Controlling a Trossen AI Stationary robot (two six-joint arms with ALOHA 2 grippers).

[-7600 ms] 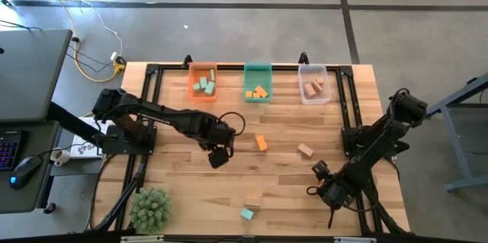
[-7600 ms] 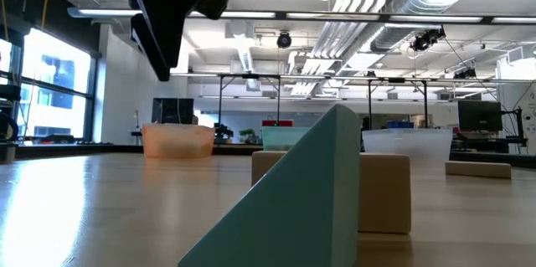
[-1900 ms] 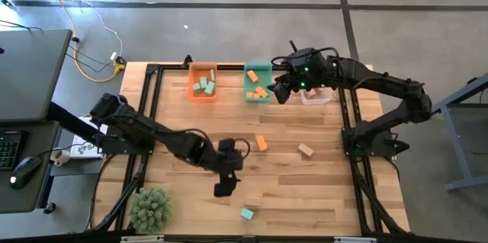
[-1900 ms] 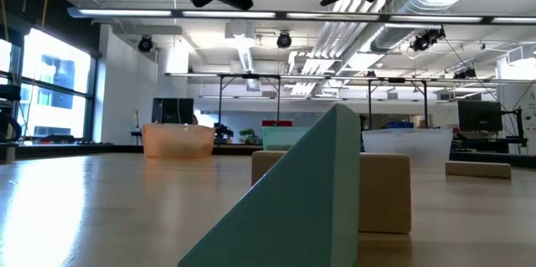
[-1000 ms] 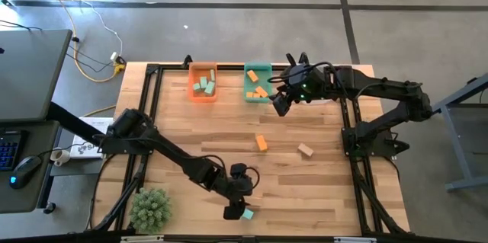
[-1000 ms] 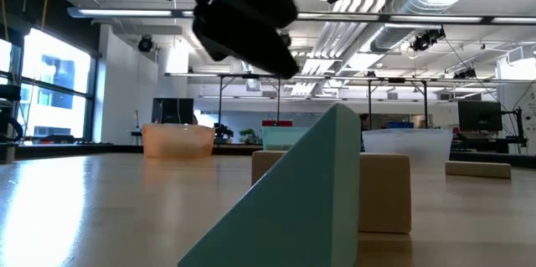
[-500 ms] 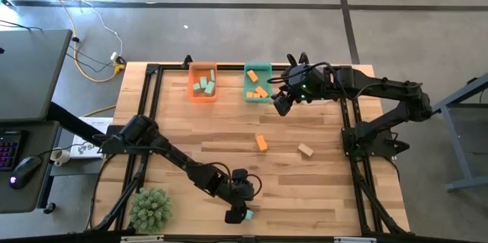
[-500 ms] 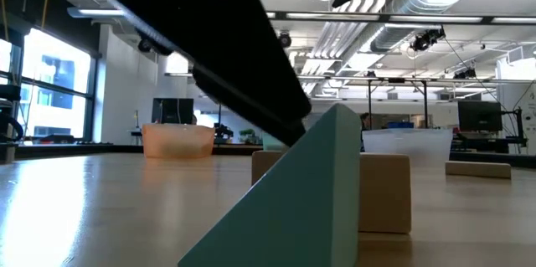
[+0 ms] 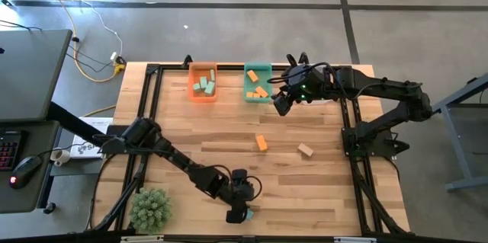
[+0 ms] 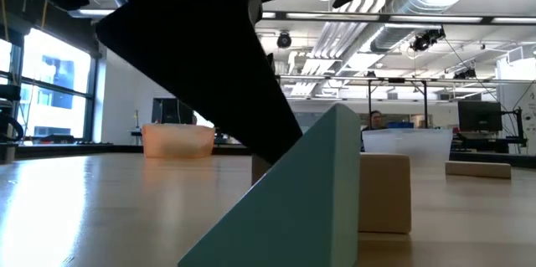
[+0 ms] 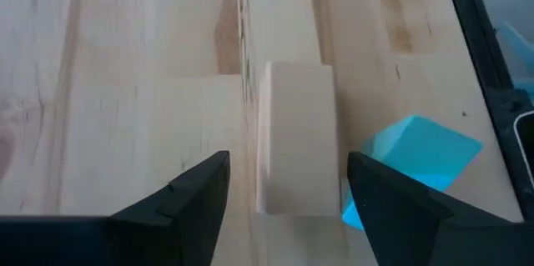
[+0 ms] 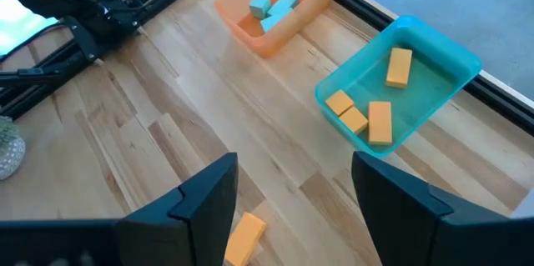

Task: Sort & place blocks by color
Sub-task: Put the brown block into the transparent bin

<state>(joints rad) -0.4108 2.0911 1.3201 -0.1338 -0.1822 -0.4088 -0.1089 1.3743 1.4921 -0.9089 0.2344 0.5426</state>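
Observation:
A plain wooden block (image 11: 296,137) lies flat on the table near its front edge, and a teal block (image 11: 415,159) rests on the table right beside it. My left gripper (image 11: 288,199) is low over them and open, one finger on each side of the wooden block; I see no touch. In the high view the left gripper (image 9: 236,212) hides most of both blocks. My right gripper (image 9: 280,106) hangs open in front of the teal bin (image 9: 257,83), with nothing between its fingers.
An orange bin (image 9: 203,81) holds teal blocks, and the teal bin holds orange blocks. A clear bin (image 10: 402,140) stands at the back right. An orange block (image 9: 261,142) and a wooden block (image 9: 306,150) lie mid-table. A fuzzy plant (image 9: 149,209) stands at the front left.
My left gripper has come down toward the wooden block near the table's front edge. One more orange block is now in the teal bin; the other blocks have stayed where they were.

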